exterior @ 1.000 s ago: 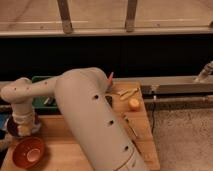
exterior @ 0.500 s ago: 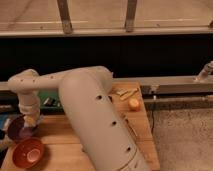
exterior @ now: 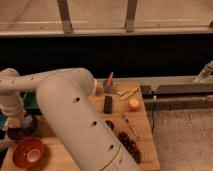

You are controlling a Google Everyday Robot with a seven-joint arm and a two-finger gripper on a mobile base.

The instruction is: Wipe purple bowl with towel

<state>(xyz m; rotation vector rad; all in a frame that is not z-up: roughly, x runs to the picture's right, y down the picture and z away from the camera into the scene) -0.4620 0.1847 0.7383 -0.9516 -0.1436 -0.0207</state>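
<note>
The purple bowl (exterior: 23, 132) sits at the left edge of the wooden table (exterior: 90, 150), partly hidden by my arm. My gripper (exterior: 17, 122) hangs from the white wrist at the far left, right over the bowl's near-left rim and a little above it. I cannot make out a towel; whatever is at the gripper's tip is hidden against the bowl. My big white arm (exterior: 80, 120) crosses the middle of the view and hides much of the table.
An orange-red bowl (exterior: 27, 152) stands in front of the purple one. To the right lie a black bar (exterior: 107, 104), an orange fruit (exterior: 133, 104), a red-tipped object (exterior: 108, 82), pale strips (exterior: 126, 93) and a dark cluster (exterior: 129, 143). The table ends at the right (exterior: 150, 135).
The wrist and gripper have shifted a little left and up over the purple bowl. The elbow has swung. The things on the table have stayed put.
</note>
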